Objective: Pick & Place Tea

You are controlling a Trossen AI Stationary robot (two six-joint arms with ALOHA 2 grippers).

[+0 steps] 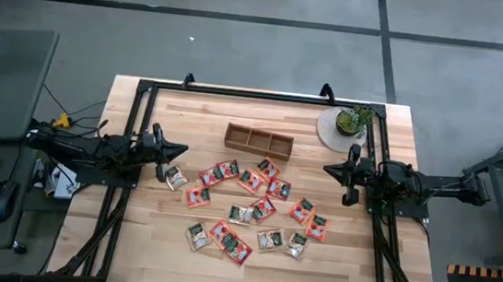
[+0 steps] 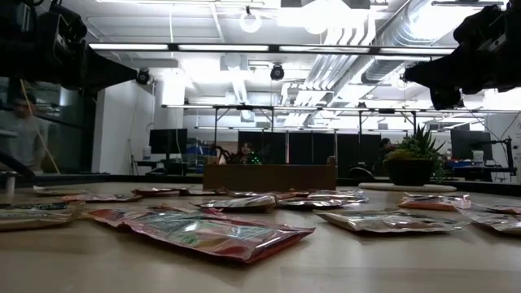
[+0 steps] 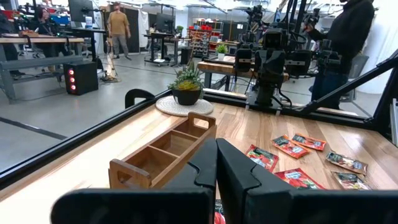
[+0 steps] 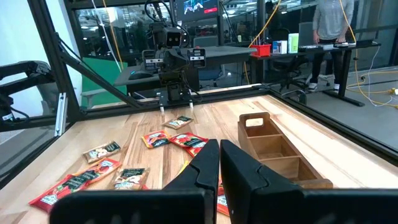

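Observation:
Several small square tea sachets, red-orange and pale grey-green, lie flat and scattered on the wooden table, on the near side of the brown three-compartment tray. My left gripper hangs shut above the table's left part, with a single pale sachet lying just near of it. In its wrist view the left gripper points across the table toward the tray. My right gripper is shut above the table's right part. In its wrist view the right gripper faces the sachets. Neither gripper touches anything.
A small green potted plant stands on a round pale mat at the far right corner, right of the tray. A black frame runs along the table's far, left and right edges. People stand in the room beyond the table. Bare wood lies along the near edge.

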